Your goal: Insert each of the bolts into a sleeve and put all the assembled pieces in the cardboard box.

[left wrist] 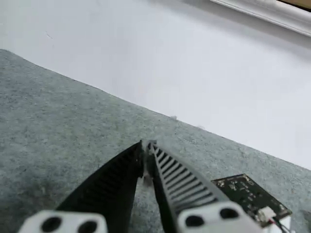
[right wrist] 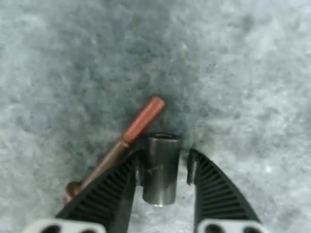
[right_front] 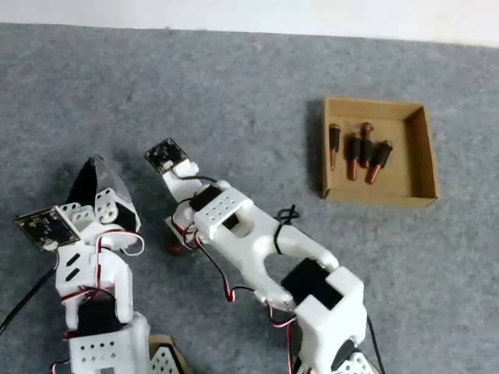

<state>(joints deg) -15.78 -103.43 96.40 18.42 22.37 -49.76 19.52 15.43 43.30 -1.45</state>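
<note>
R: my right gripper [right wrist: 165,155] parted, straddling the sleeve [right wrist: 160,171], not clamped | bolt [right wrist: 141,121] flat on carpet [right wrist: 243,73], just beside sleeve | L: my left gripper [left wrist: 146,144] pinched together, empty | box [right_front: 410,168] holds four assembled pieces [right_front: 355,149].

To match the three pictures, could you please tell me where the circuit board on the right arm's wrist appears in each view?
High view: the circuit board sits left of centre, to the right of the left hand.
Left wrist view: the board is close beside the left hand.
Right wrist view: not in it.
Shared landmark: the grey carpet, under everything in all three.
</note>
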